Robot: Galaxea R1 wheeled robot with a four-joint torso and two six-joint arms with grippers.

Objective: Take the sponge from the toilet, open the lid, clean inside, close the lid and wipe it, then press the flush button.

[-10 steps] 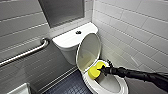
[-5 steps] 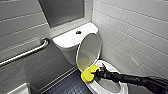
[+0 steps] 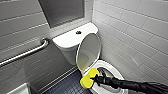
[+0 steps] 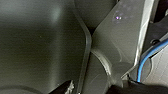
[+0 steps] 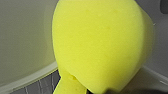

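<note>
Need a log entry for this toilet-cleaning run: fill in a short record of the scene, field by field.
toilet: white, in the corner of the tiled walls
lid: raised, standing up in front of the tank
sponge: yellow, at the bowl's rim beside the lid's lower edge; contact with the rim cannot be told
right gripper: shut on the sponge, arm coming in over the bowl
flush button: dark, on the tank top, nothing on it
grab bar: metal, on the wall beside the tank
</note>
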